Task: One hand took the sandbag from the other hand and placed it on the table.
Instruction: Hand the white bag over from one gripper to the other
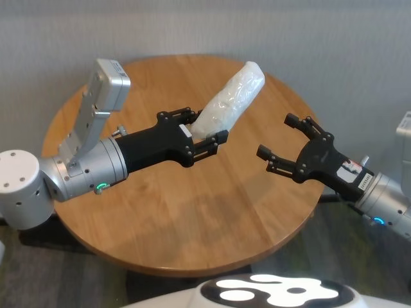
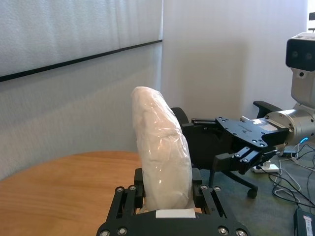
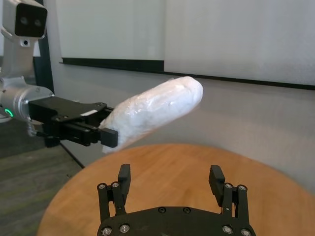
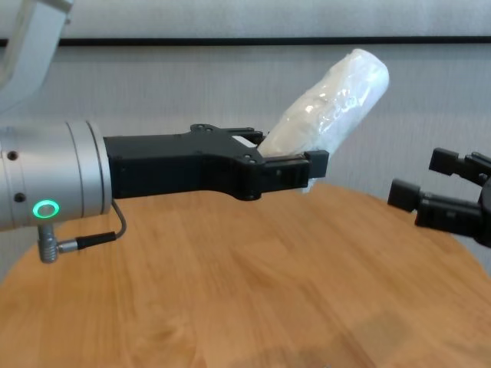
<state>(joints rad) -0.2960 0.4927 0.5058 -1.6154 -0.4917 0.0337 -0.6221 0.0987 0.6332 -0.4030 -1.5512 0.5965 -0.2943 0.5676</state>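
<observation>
Wood-grain round table [image 1: 192, 237], grey wall [image 1: 334, 38] behind, apparently.

A black office chair [image 2: 236, 172] stands on the grey floor [image 2: 280, 201] (cables [image 2: 290, 169] trail beside it).

We see sandbag [image 1: 230, 101] in left gripper [image 1: 204, 133] | above table [image 1: 160, 224] | right gripper [image 1: 280, 142] to its right, apart.

Crinkly, glossy translucent plastic wraps the white sandbag [image 1: 232, 99]. Matt black plastic on both the left end effector [image 1: 204, 133] and right end effector [image 1: 281, 142]; smooth wood-grain surface [image 1: 192, 218], slightly shiny.
</observation>
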